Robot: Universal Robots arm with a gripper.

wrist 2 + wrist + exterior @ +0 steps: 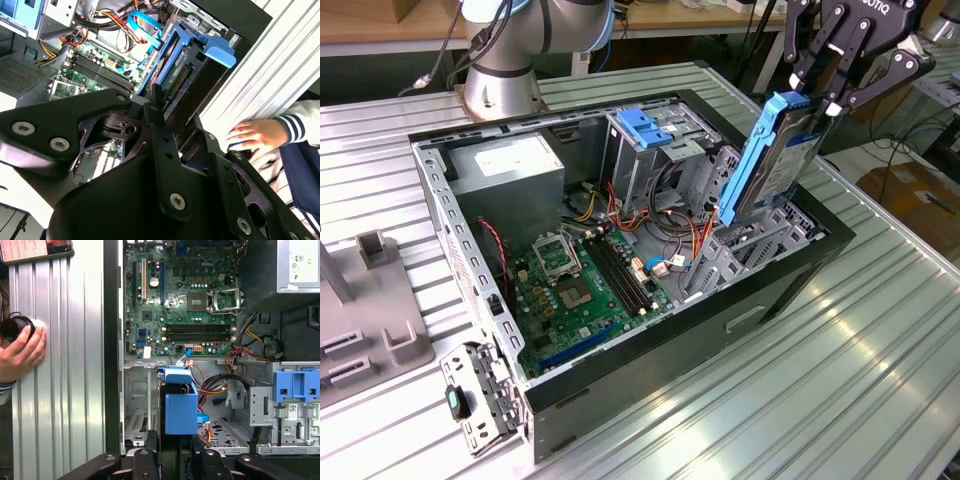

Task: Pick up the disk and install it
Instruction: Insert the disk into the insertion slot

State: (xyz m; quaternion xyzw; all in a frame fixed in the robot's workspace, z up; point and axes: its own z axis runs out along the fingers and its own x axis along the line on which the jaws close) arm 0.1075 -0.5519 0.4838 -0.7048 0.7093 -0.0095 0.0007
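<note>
The disk (775, 165) is a flat drive edged by a blue carrier frame. It stands steeply tilted at the exterior view's right end of the open computer case (650, 385), its lower end down among the bay brackets. My gripper (817, 98) is shut on its upper end, one black finger on each side. In the first wrist view the blue carrier of the disk (180, 405) sits between my fingers (142, 457), above the empty bay floor. The second wrist view shows the disk (200, 47) edge-on beyond a black finger (162, 135).
Inside the case lie the green motherboard (575, 290), a grey power-supply box (510, 165), a metal drive cage with a light-blue bracket (645, 125) and loose cables (665, 265). A person's hand (22, 347) rests on the ribbed table beside the case. The arm's base (500, 75) stands behind.
</note>
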